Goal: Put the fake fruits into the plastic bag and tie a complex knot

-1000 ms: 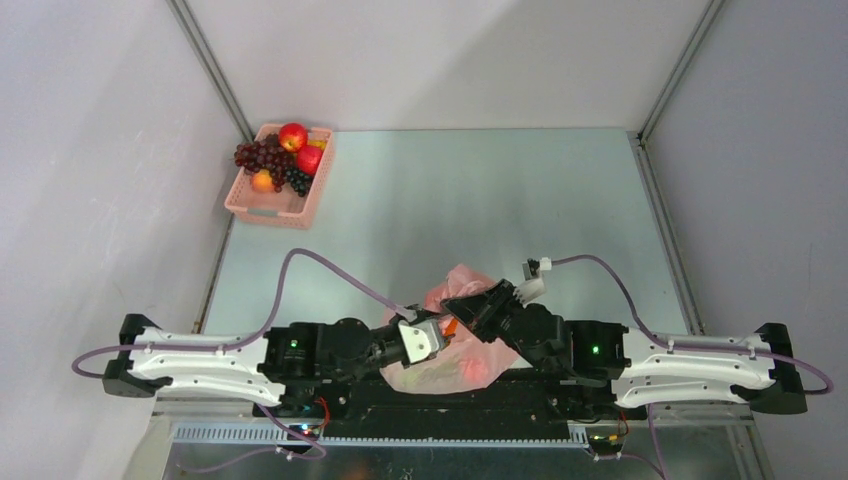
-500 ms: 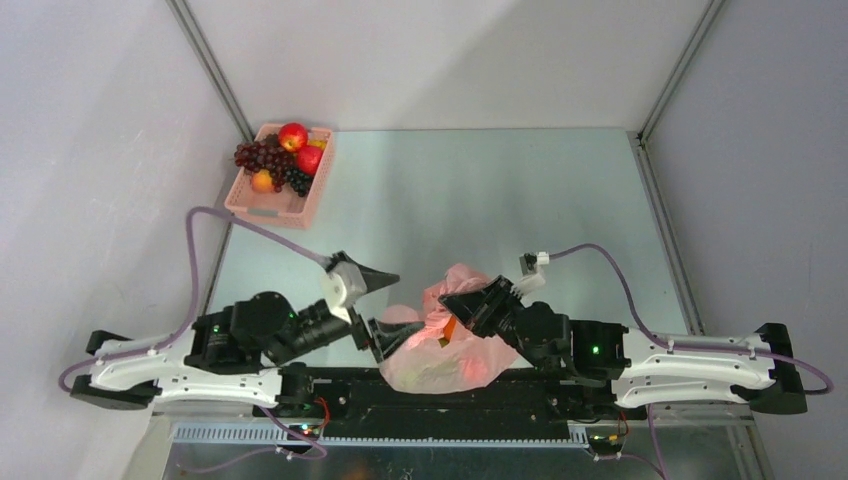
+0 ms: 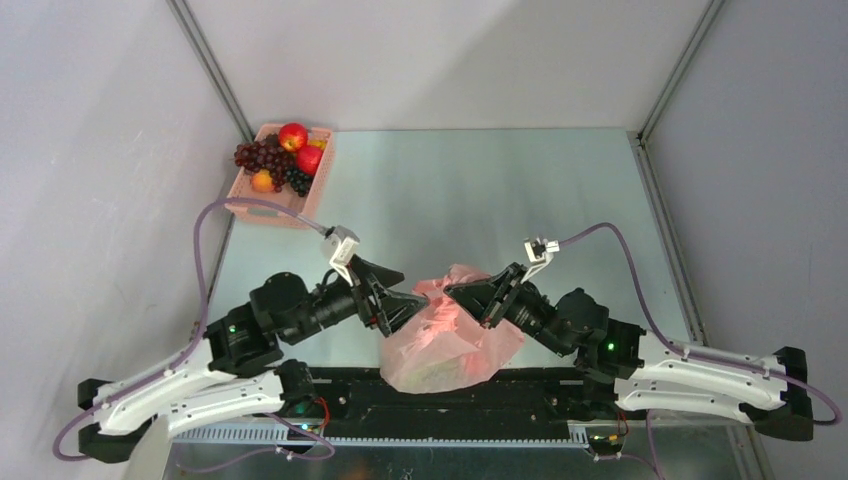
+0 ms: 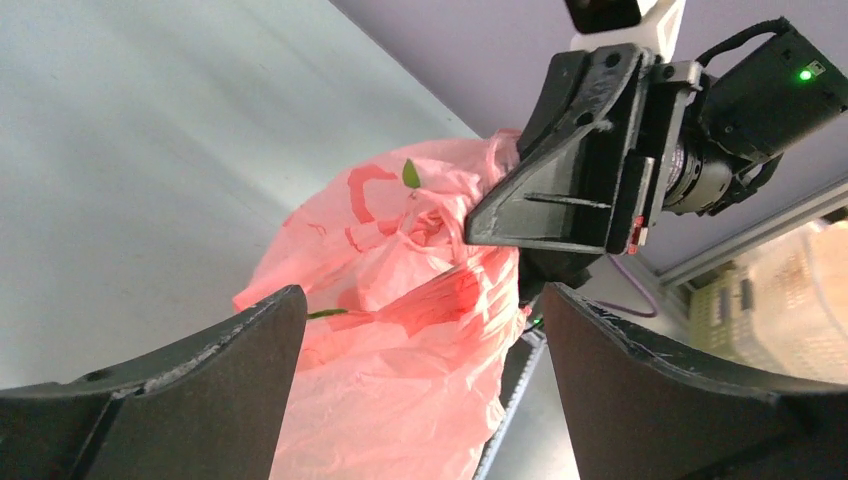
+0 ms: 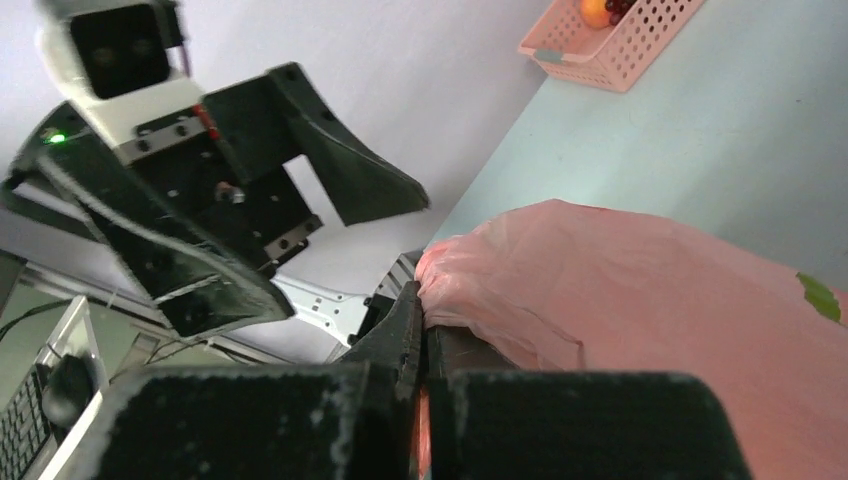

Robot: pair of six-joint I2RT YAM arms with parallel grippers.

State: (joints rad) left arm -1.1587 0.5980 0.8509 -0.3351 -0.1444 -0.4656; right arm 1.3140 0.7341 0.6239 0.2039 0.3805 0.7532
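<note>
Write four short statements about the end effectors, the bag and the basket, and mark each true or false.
1. The right end effector is shut on the pink bag. True.
2. The left end effector is clamped on the bag as well. False: its jaws stand wide open next to the bag and grip nothing.
3. The basket in the far left corner holds red apples and grapes. True.
4. The bag lies at the far edge of the table. False: it sits at the near edge, between the two arms.
</note>
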